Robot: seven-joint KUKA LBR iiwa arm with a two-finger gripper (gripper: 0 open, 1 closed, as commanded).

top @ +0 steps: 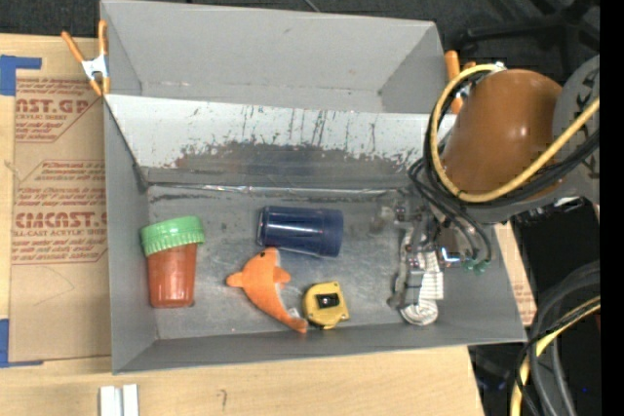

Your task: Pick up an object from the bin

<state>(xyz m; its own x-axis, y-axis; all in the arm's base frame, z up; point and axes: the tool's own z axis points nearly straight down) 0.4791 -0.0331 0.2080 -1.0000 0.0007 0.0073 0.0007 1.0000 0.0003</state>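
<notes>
You have the gripper (417, 292) low in the front right corner of the bin (263, 63), and nothing is visibly lifted yet.

A small pale rounded piece (420, 313) sits right at its tip on the bin floor. You cannot tell whether that is a loose thing or part of the tool, nor how far the gripper is open or whether it has hold of anything. The yellow tape measure (326, 304) lies nearest, to its left and apart from it. Beyond that are the orange toy fish (265, 285), the dark blue cylinder (300, 231) and the red cup with a green lid (173, 263), all resting on the floor. By the look of it, the grasp and the lift are both left to do.
</notes>
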